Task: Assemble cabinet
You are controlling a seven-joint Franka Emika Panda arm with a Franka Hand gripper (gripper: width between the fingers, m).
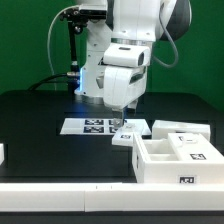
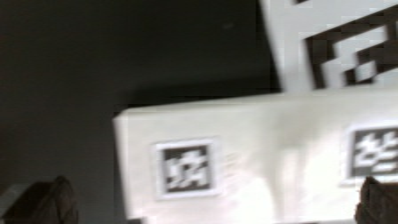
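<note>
- The cabinet is not yet assembled. Its open box body (image 1: 172, 158) sits on the dark surface (image 1: 40, 120) toward the exterior view's right. A small tagged panel (image 1: 129, 136) lies just beside the marker board (image 1: 98, 126), and another white block (image 1: 186, 128) lies behind the box.
- The jaws hang low over that small panel, spread wide and holding nothing. In the wrist view the two dark fingertips (image 2: 36, 200) stand far apart, with the panel (image 2: 267, 150) showing between them.
- Off-centre risk: the panel looks offset between the fingertips. Closing from here could leave one finger touching first, which would slide or twist the panel rather than clamp it.
- Collision risk: if a fingertip comes down on the panel's top face instead of past its edge, it would press the panel into the surface.
- Snag risk: the panel lies very near the marker board (image 2: 338, 40), and I cannot tell whether they touch. A finger on that side could catch the board's edge.
- Shallow grip risk: a thin hold on smooth plastic might let the panel tilt or drop when lifted.
</note>
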